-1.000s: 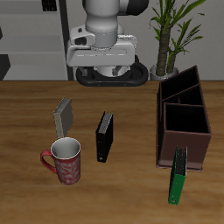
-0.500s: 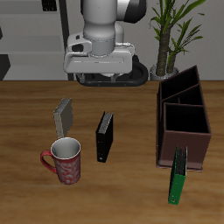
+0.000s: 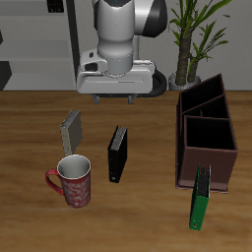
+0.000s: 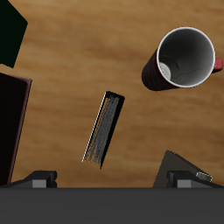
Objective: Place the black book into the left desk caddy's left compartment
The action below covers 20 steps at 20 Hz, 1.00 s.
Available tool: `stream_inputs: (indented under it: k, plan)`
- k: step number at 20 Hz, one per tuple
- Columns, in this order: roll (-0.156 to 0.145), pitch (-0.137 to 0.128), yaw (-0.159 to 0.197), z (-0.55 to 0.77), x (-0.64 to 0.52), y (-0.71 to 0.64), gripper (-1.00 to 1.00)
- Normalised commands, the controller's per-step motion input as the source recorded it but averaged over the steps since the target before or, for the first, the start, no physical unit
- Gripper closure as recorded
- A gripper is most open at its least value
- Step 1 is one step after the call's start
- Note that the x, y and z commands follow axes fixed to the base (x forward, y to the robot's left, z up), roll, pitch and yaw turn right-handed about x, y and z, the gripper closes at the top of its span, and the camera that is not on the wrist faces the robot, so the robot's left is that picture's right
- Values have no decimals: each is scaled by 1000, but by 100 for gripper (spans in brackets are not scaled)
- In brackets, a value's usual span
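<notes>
The black book (image 3: 118, 154) stands upright on the table, thin, with its pale page edge up; in the wrist view (image 4: 103, 129) it lies ahead of the hand, near the middle. My gripper (image 3: 113, 98) hangs open and empty well above the table, behind the book; its fingertips (image 4: 39, 179) stand wide apart in the wrist view. The left desk caddy (image 3: 206, 165) is a dark brown box beside the book, also in the wrist view (image 4: 10, 122). Its left compartment (image 3: 202, 98) is the far end section with sloping walls.
A red mug (image 3: 72, 179) stands near the front edge, seen from above in the wrist view (image 4: 184, 59). A grey book (image 3: 72, 129) stands behind it. A green book (image 3: 201, 195) leans at the caddy's front. A potted plant (image 3: 192, 39) stands at the back.
The hand has dropped a little and shifted toward the black book; its fingertips now show below the hand. Nothing on the table has moved.
</notes>
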Motion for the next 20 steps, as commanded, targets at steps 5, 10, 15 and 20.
stream_inputs:
  k: [5,10,15,20]
  plan:
    - [6,12,-4,-293,56,-4,-100]
    - [-24,14,-25,-381,49,-80,-100]
    - [-16,35,-38,-452,69,-112,-100]
    - [-2,33,-12,-276,33,18,-100]
